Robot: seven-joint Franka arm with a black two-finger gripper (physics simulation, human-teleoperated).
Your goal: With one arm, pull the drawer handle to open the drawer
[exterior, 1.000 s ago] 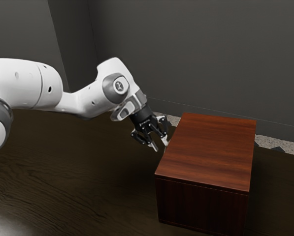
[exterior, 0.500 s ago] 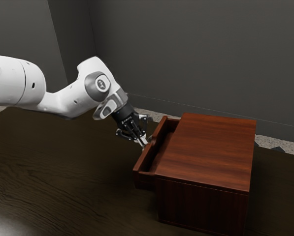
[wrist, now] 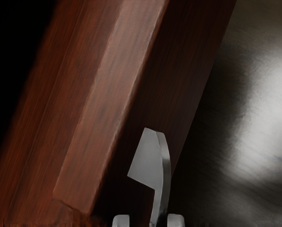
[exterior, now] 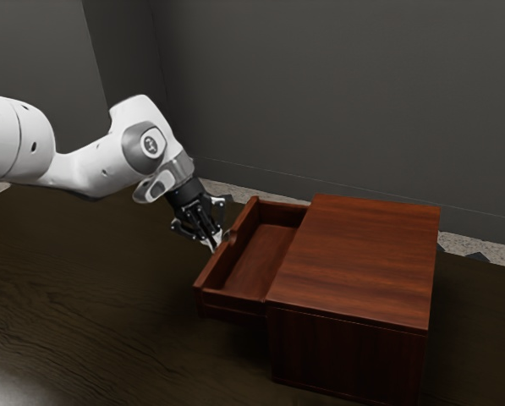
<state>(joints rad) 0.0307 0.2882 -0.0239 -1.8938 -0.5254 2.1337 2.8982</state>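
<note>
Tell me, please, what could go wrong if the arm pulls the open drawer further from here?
1. The drawer stands far out of the cabinet; more pull might bring it fully out, so that it drops on the table.
2. The pincer sits at the drawer's front, near its upper edge, where it may slip off.
3. The cabinet seems to stand loose on the table, so a hard pull could drag it.

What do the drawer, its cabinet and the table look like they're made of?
Drawer: reddish-brown wood with a satin finish; streaky grain runs along its floor and walls.
Cabinet: seemingly the same wood, with grain lines and a soft sheen across its top.
Table: very dark wood or wood-look laminate, fairly glossy, judging by its faint grain and pale reflections.
</note>
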